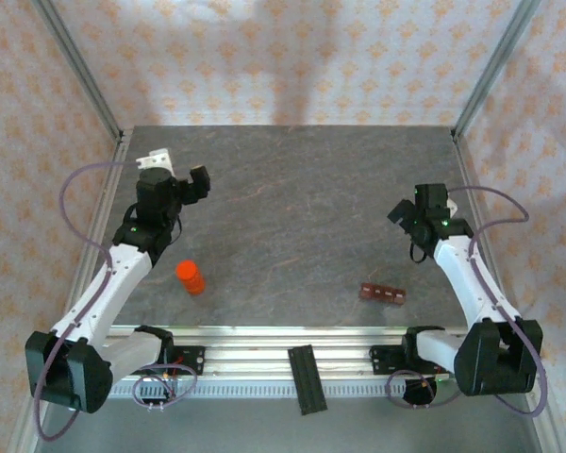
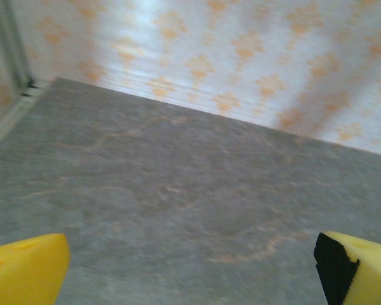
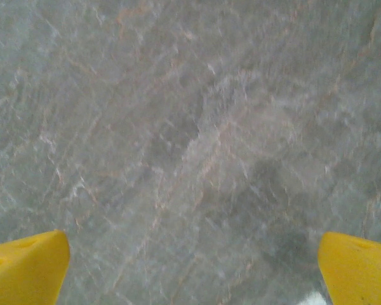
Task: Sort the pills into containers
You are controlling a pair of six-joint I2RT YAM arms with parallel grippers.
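Top external view, read left to right. Left gripper hangs over the far-left part of the table, jaws spread wide and empty. The left wrist view agrees, with a yellow fingertip at each edge and bare surface between.

Nearer the arm bases stands a small orange bottle, upright and well apart from both grippers. The pills are presumably inside it, though the view is too coarse to confirm.
- Risk one: the body is narrow and upright, so an off-centre approach would likely tip it and set it rolling.

Black ribbed bar lies across the near rail, off the working surface.
- Risk two: mistaking it for the target.

The containers — a dark reddish-brown strip of small compartments — lie flat at near right, well apart from the bottle.
- Risk three: the strip looks light and is unrestrained, so a drop made without the other arm bracing it could shove it aside. The small compartments leave little margin, and stray pills would scatter over the smooth table.

Right gripper hovers beyond the strip, jaws likewise spread with nothing between them.
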